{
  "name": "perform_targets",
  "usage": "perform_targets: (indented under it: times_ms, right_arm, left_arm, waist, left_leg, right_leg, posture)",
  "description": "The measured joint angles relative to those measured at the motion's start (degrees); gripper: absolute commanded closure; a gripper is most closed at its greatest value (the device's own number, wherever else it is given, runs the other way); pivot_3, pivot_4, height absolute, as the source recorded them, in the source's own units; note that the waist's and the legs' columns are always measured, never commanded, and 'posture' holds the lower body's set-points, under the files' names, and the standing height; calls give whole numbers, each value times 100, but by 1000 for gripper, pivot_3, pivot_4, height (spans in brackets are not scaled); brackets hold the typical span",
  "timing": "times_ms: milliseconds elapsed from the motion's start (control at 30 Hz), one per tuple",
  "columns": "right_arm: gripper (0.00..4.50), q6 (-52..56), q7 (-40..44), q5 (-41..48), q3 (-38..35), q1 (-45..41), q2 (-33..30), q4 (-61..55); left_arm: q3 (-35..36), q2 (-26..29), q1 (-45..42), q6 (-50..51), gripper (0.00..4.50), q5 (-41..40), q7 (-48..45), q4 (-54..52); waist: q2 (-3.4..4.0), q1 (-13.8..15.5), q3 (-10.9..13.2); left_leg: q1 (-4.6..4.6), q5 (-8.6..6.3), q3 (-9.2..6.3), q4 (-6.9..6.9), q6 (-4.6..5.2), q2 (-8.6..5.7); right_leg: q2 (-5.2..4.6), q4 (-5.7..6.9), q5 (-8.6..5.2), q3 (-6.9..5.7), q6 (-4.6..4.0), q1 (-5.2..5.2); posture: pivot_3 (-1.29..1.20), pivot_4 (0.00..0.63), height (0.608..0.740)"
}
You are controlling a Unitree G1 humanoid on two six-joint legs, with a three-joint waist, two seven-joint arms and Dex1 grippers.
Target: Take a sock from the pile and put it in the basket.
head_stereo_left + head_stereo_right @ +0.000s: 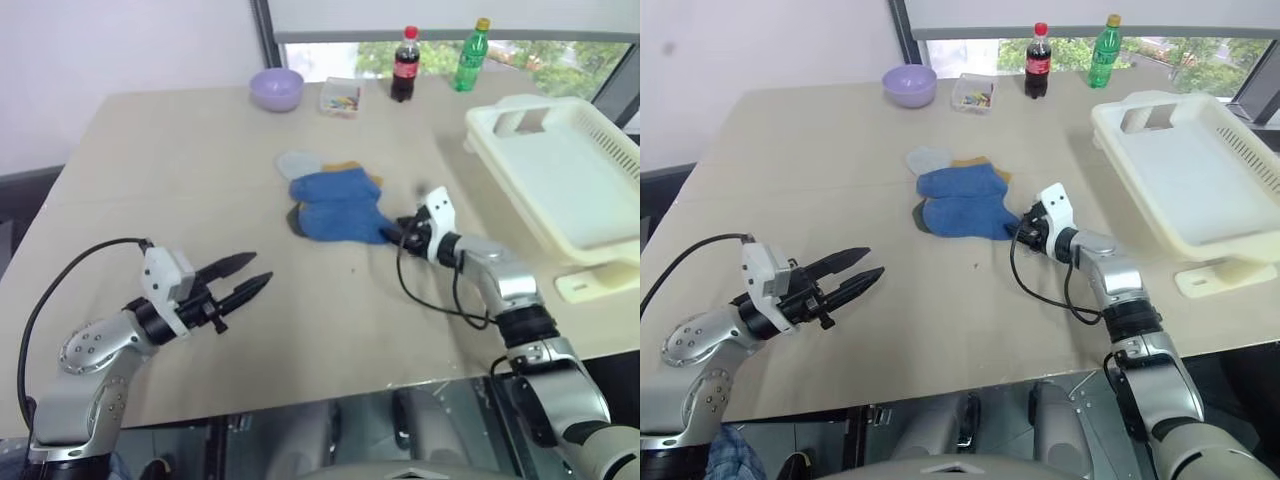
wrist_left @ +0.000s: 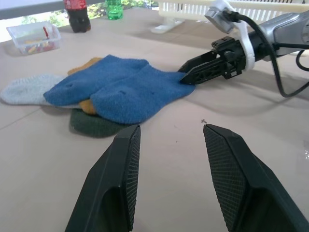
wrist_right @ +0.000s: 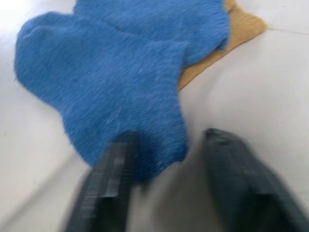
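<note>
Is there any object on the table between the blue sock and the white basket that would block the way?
Nothing visible does. The right gripper is already at the edge of the sock, and the table between the pile and the basket is bare.

The mustard sock (image 1: 352, 170) and dark grey sock (image 2: 91, 124) lie mostly hidden under the blue ones — the basket (image 1: 560, 170) is cut off at the picture's edge.

Office-like room: table (image 1: 150, 180), window (image 1: 540, 50).
</note>
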Motion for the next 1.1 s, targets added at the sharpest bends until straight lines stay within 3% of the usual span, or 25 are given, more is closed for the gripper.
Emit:
perform_targets:
  times_ms: [67,100,400,600,900,1000,1100]
  right_arm:
    - [4380,-29,34,-52,0,2,6,24]
    - [4457,-35,65,-64,9,3,16,27]
    - [4457,173,545,-66,225,425,-151,-715]
    - [4457,1363,1599,457,605,1263,-1237,-2524]
    - [4457,2168,2489,975,730,2045,-2727,-3938]
    - [4457,2171,2416,1023,623,2151,-2782,-3971]
    - [3463,2172,2328,1075,546,2243,-2776,-4032]
  left_arm:
    - [0,-6,7,-1,2254,3,0,4]
    - [0,-6,6,-1,2254,6,1,4]
    - [-22,-6,4,-1,2254,73,-5,10]
    - [-45,-10,109,-6,2254,151,-29,13]
    - [-199,-17,105,-1,2254,186,-55,-4]
    - [-222,-13,88,-1,2254,205,-66,-2]
    - [-243,-10,74,-1,2254,215,-121,6]
  waist:
    - [0,2,0]
    - [0,3,0]
    - [1,9,1]
    - [1,38,1]
    - [-5,56,-3]
    - [-8,62,-5]
    - [-8,78,-5]
  left_leg:
    - [0,2,0,0,-3,3]
    - [1,3,0,0,-4,4]
    - [1,4,0,-1,-8,18]
    - [-3,4,-1,0,-7,20]
    - [-4,3,1,3,-7,26]
    - [-6,3,2,4,-7,27]
    - [-5,3,2,5,-7,27]
  right_leg:
    - [2,0,2,0,-3,0]
    - [4,0,3,0,-4,0]
    - [19,-1,5,2,-9,-1]
    - [16,-6,0,1,-8,0]
    - [13,-9,-24,-4,-3,3]
    - [12,-11,-24,-4,-3,3]
    - [12,-10,-24,-4,-3,4]
  posture:
    - [0,150,732]
    - [0,150,732]
    - [0,150,732]
    - [0,150,732]
    - [0,150,732]
    - [0,150,732]
    - [0,150,732]
